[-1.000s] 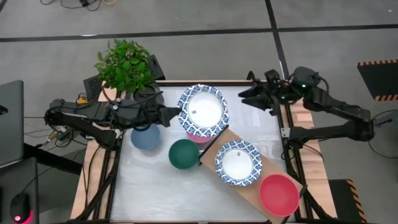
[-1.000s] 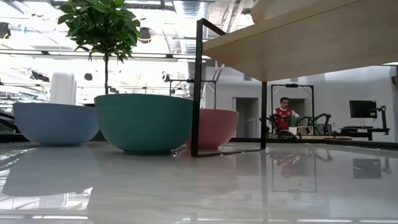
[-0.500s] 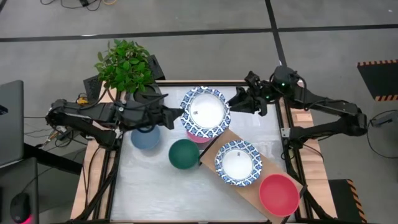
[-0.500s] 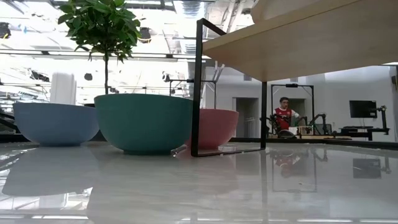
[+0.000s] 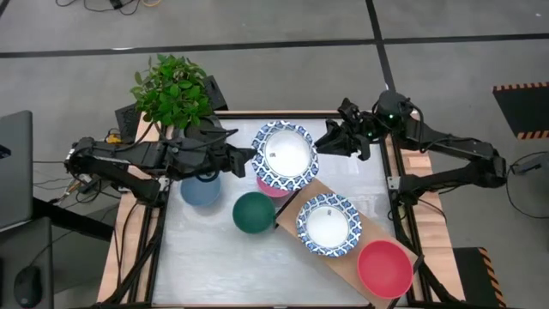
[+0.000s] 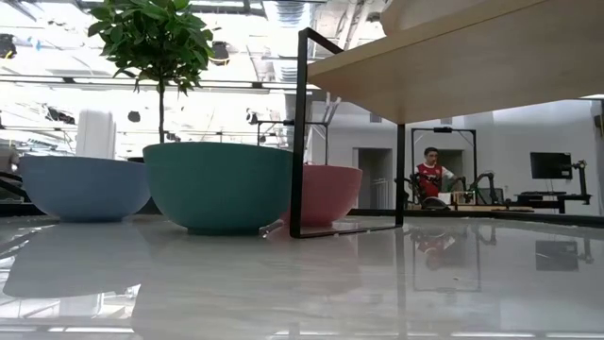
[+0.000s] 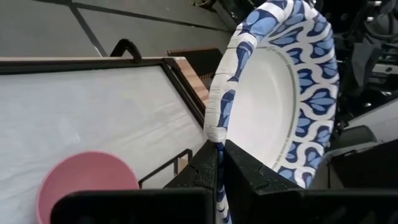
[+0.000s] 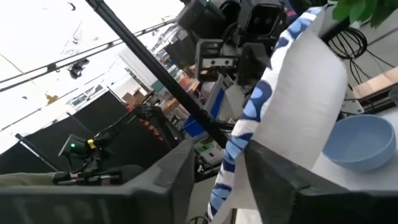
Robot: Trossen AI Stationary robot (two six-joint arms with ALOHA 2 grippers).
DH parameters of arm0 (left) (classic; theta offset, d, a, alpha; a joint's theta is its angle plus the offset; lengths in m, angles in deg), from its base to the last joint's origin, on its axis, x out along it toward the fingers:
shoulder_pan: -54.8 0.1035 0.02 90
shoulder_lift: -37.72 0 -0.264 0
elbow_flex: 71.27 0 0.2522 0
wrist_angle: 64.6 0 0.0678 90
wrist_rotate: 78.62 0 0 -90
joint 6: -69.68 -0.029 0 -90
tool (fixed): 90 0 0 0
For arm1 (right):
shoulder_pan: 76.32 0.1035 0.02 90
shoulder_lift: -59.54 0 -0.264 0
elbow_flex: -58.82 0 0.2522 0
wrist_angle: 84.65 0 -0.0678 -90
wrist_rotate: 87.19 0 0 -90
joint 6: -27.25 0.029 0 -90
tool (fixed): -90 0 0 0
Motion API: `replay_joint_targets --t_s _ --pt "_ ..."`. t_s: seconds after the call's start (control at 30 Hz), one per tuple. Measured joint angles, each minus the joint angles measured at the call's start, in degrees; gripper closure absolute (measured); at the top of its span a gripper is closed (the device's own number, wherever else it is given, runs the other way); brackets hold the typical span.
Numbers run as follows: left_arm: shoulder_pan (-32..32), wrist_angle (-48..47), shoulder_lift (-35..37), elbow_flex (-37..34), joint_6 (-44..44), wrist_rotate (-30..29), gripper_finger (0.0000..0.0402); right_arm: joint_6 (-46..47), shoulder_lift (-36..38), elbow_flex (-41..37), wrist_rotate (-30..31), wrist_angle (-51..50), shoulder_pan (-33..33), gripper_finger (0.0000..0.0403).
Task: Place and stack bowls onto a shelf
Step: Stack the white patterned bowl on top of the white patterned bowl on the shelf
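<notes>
My left gripper (image 5: 249, 156) is shut on a white bowl with a blue patterned rim (image 5: 284, 154), held in the air over the pink bowl (image 5: 273, 188), which it partly hides. My right gripper (image 8: 221, 153) is open at that bowl's opposite, right-hand rim (image 8: 231, 155), one finger on each side of it. On the table stand the dark green bowl (image 5: 254, 212) and the slate-blue bowl (image 5: 200, 188). The light-wood shelf (image 5: 343, 254) carries a second blue-rimmed bowl (image 5: 328, 225) and the red bowl (image 5: 383, 268). My left gripper pinches the bowl's rim (image 7: 216, 134) on its left side, one finger inside the bowl and one outside. The fingers reach in about level from the table's left. The bowl is lifted clear, its opening facing mostly up. My right gripper stands astride the rim; I cannot tell whether a finger (image 8: 273, 180) touches the outer wall.
A potted plant (image 5: 170, 90) stands at the table's far left corner, behind my left arm. The shelf runs slantwise across the right half of the table on a dark metal frame (image 6: 299, 132). Bare white tabletop (image 5: 206, 257) lies at the near left.
My right gripper has moved toward the table's left, up to the held bowl's right rim, and has rolled a little; it now stands with the rim between its fingers. The bowl stays lifted in my left gripper.
</notes>
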Motion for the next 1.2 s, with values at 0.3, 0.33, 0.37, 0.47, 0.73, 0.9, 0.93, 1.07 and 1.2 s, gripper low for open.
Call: replay_joint_targets --t_s 0.3,0.33,0.37,0.47,0.73,0.9,0.93,1.07,1.2 --pt "0.04 -0.05 -0.27 0.0 -0.02 -0.06 0.0401 -0.97 0.0 0.0 0.03 -2.68 -0.15 0.0335" --pt "0.05 -0.04 -0.27 0.0 -0.02 -0.1 0.0401 -1.05 0.0 0.0 0.02 -2.91 -0.15 0.0345" --pt "0.05 -0.05 -0.27 0.0 -0.02 -0.1 0.0401 -1.07 0.0 0.0 0.02 -3.16 -0.15 0.0355" --pt "0.04 -0.11 -0.27 0.0 -0.02 -0.11 0.0401 -1.2 0.01 0.0 0.02 -3.99 -0.15 0.0384" --pt "0.02 -0.09 -0.21 0.0 -3.35 -2.42 0.0363 1.36 0.17 0.0 2.41 -6.82 -0.15 0.0386" --pt "-0.47 0.04 -0.17 0.0 -5.54 -2.21 0.0301 2.99 2.63 0.0 3.45 -9.87 -0.59 0.0386" --pt "-0.45 0.04 -0.16 0.0 -5.55 -2.03 0.0289 3.68 3.29 0.0 3.49 -10.71 -0.59 0.0386" --pt "-0.38 0.02 -0.15 0.0 -5.55 -1.26 0.0242 5.76 7.74 0.01 3.67 -16.0 -0.52 0.0386" --pt "-0.6 0.03 -0.14 0.0 -6.15 0.46 0.0204 9.55 13.49 0.04 4.49 -24.6 -0.39 0.0386"
